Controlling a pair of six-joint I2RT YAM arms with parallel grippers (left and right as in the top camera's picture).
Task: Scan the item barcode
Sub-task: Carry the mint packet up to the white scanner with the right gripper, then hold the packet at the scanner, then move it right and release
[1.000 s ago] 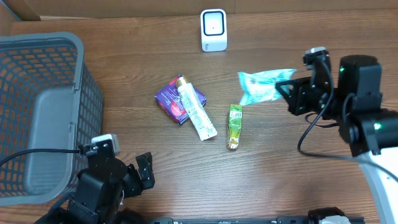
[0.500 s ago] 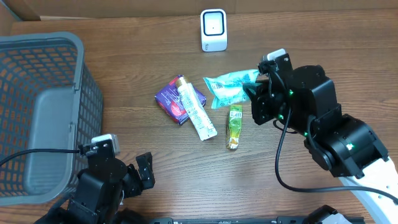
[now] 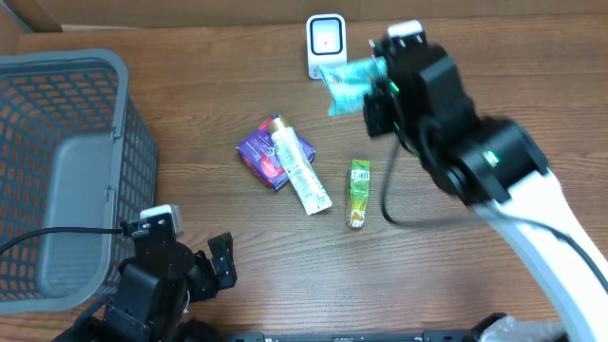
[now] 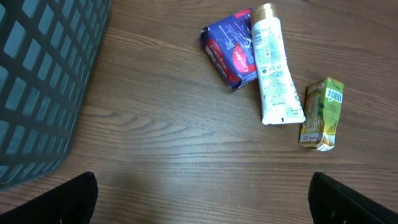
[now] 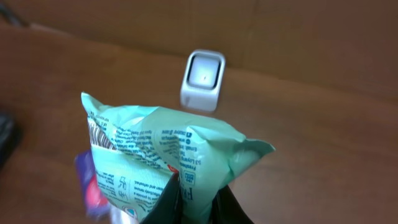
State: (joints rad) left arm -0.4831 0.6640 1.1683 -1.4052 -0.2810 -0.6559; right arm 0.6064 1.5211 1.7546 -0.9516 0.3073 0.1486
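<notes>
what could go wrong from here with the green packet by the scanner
The right gripper pinches the packet by one edge only, so the floppy bag might sag or slip out. The packet hangs close to the scanner, and pushing nearer may knock that small unit. I cannot tell where the barcode sits, so it may not face the scanner.

Overhead: fixed, straight down, far off. Whole table (image 3: 190,237) in frame, basket (image 3: 66,62) at the left edge.
Left wrist: above the near-left part, angled down toward the middle. Shares basket wall, purple packet (image 4: 231,53), tube (image 4: 273,74) and carton (image 4: 323,115) with overhead.
Right wrist: close behind teal packet (image 5: 155,155), facing the far edge. Shares scanner (image 5: 203,79) with overhead.
</notes>
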